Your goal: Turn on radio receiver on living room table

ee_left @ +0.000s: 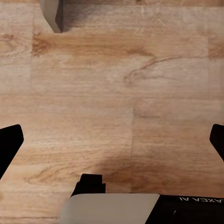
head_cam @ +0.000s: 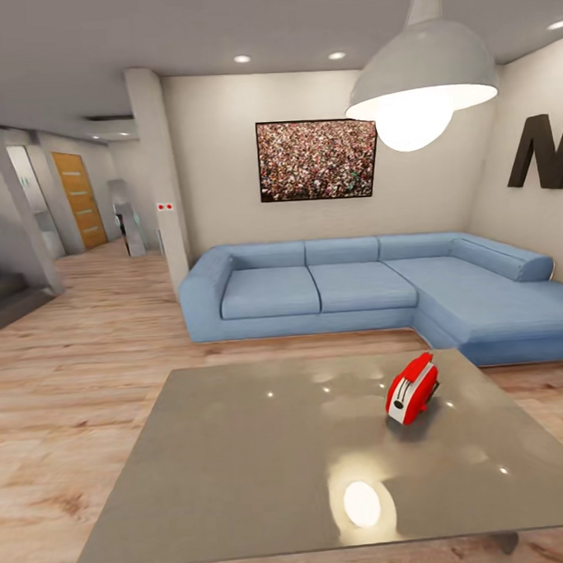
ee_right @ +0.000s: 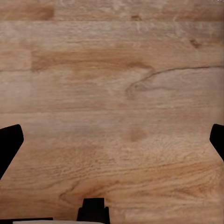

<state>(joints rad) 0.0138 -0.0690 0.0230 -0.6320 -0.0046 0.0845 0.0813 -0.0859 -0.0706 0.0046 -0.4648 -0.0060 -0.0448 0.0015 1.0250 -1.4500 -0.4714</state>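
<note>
The robot stands at the near edge of the large low rectangular surface with a glossy grey reflective top (head_cam: pixel 241 449), in the living room with the light wood plank floor (head_cam: pixel 80 366) and the blue L-shaped sofa (head_cam: pixel 356 286) against the far wall. The small red radio receiver with a white side band (head_cam: pixel 412 388) sits on the surface toward its far right part, tipped on its edge as far as this angle lets me judge, well apart from every edge but nearer the sofa side.

The approach looks about done; the reach has not begun. Both arms hang low, their wrist cameras looking down at the wood floor. The left claw (ee_left: pixel 112 140) is spread wide, its dark fingertips (ee_left: pixel 10 140) at the frame's sides with nothing between them; the right claw (ee_right: pixel 112 140) is likewise spread and empty.

Next, I judge, the right arm must rise over the surface and extend toward the radio, perhaps after the base shifts closer to it.
</note>
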